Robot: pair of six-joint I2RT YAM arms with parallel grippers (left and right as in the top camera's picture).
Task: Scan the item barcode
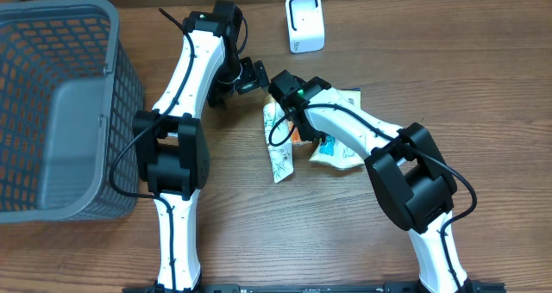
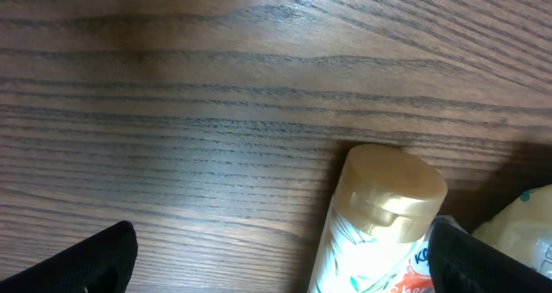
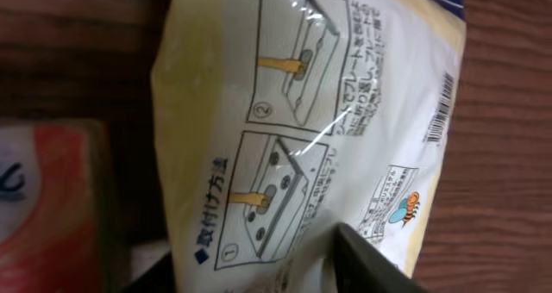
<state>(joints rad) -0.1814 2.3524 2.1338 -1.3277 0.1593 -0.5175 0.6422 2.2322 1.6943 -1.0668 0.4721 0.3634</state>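
Packet (image 3: 310,112), pale yellow with printed diagrams and Japanese text, fills the right wrist view; its barcode (image 3: 440,108) runs along the edge at 3 o'clock of that view. From overhead the packet (image 1: 341,151) lies flat on the wooden table (image 1: 259,233) close to the centre, partly under the right arm. The right gripper (image 3: 259,271) is low over it, with one dark finger (image 3: 371,258) crossing the packet's face at 5 o'clock. I cannot tell whether the fingers are pinching the packet or only straddling it.

A white bottle (image 1: 280,151) with a beige cap (image 2: 392,194) lies just at 9 o'clock of the packet. The left gripper (image 2: 280,258) hovers near its cap end with its fingers (image 2: 95,258) spread wide and nothing between the pads.

The white scanner (image 1: 306,23) stands at 12 o'clock on the table, well apart from the packet. A grey basket (image 1: 60,112) sits at 9 o'clock
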